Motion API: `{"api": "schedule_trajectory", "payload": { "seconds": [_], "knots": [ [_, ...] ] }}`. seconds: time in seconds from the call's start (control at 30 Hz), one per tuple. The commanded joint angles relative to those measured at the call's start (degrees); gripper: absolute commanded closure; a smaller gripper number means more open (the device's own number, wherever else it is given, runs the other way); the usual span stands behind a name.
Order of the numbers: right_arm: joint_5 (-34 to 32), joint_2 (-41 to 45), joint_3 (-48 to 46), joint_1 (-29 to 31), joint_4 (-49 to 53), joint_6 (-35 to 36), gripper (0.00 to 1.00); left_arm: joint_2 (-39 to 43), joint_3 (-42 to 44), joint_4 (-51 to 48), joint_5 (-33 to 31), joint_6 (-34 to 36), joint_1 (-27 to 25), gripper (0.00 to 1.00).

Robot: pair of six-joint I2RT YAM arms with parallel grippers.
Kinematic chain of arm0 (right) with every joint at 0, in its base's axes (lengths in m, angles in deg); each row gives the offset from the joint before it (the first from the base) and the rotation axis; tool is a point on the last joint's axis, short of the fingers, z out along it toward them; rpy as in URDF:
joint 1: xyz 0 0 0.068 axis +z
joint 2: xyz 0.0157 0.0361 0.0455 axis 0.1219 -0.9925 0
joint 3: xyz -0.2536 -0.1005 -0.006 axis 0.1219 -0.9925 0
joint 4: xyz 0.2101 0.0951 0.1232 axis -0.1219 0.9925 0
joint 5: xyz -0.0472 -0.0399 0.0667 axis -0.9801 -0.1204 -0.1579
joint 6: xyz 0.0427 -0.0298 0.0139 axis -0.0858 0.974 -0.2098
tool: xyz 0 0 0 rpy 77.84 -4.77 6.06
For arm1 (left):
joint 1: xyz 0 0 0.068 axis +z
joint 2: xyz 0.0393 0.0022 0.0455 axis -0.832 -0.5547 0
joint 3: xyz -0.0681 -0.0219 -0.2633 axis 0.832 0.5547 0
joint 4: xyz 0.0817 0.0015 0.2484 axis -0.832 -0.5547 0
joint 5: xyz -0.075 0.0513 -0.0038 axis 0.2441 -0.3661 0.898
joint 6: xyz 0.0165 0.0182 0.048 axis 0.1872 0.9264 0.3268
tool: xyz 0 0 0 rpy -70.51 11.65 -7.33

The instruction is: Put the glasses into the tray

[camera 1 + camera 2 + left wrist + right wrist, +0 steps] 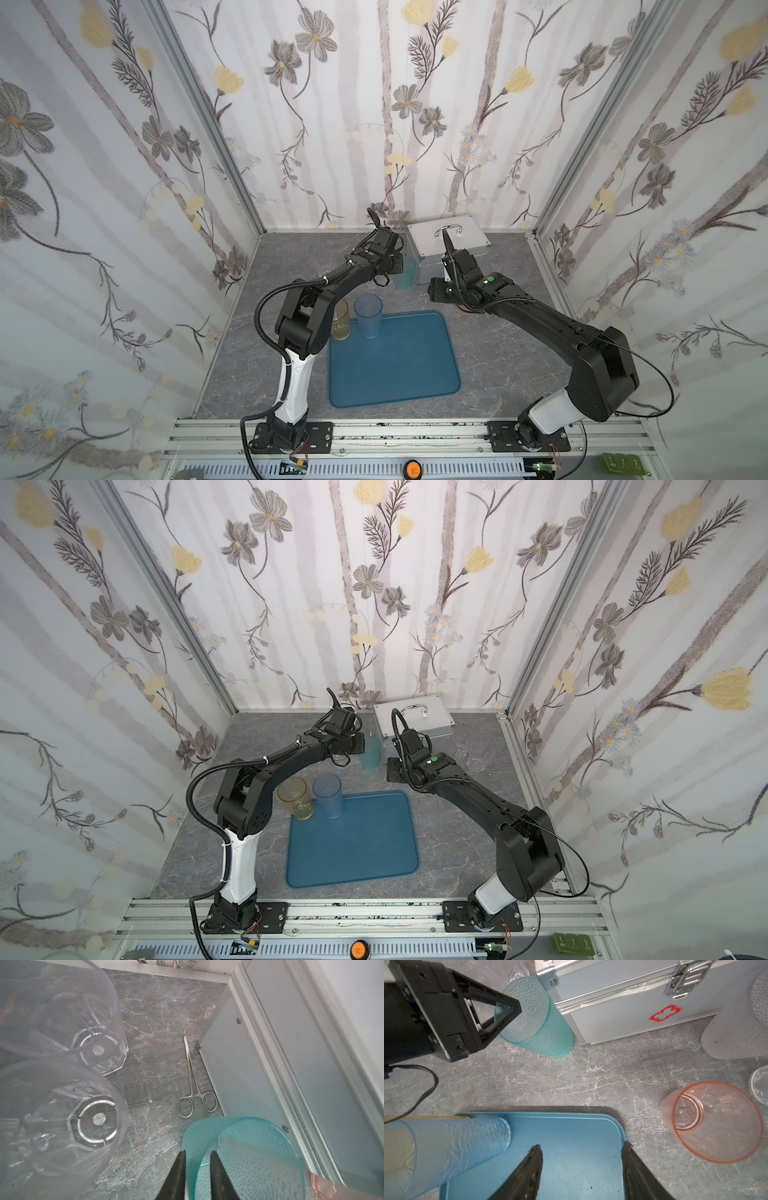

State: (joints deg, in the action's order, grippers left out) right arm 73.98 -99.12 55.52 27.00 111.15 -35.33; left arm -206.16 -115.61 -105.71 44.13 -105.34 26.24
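Note:
My left gripper point(197, 1155) is shut on the rim of the teal glass point(249, 1157), with one finger inside and one outside the wall. This glass point(542, 1028) stands on the table right beside the silver case, as both top views show point(404, 274) point(371, 754). A blue glass point(368, 316) and a yellow glass point(296, 800) stand upright at the far left corner of the teal-blue tray point(399, 365). My right gripper point(581, 1149) hangs open and empty over the tray's point(571, 1167) far right corner. A short pink glass point(716, 1122) stands on the table to its right.
The silver case point(446, 245) with a handle sits at the back wall. Two clear glasses point(83, 1028) point(83, 1115) stand close to the left gripper. More clear glasses point(473, 754) stand right of the case. Metal scissors point(193, 1084) lie by the case.

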Motion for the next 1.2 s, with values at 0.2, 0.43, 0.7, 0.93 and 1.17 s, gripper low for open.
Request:
{"api": "schedule_trajectory", "payload": {
  "seconds": [0.2, 0.43, 0.7, 0.93, 1.17],
  "knots": [
    [-0.12, -0.75, 0.43, -0.07, -2.83, 0.21, 0.39, 0.92, 1.46, -0.37, 0.04, 0.51, 0.01, 1.00],
    [1.26, 0.65, 0.53, 0.14, -2.83, -0.84, 0.40, 7.27, 5.84, -0.87, -0.60, 0.95, 0.00, 1.00],
    [-0.36, 5.72, 2.28, 2.80, -1.16, -2.02, 0.39, 19.07, 14.63, -0.85, 0.85, -1.27, -2.08, 1.00],
    [-12.80, 7.62, 8.10, 8.40, 3.91, -0.94, 0.39, 26.25, 19.41, -0.89, -0.42, -5.34, -6.49, 1.00],
    [-21.43, 2.39, 13.57, 12.01, 8.79, 1.04, 0.45, 29.12, 20.97, -0.83, -0.60, -9.57, -10.34, 1.00]
  ]
}}
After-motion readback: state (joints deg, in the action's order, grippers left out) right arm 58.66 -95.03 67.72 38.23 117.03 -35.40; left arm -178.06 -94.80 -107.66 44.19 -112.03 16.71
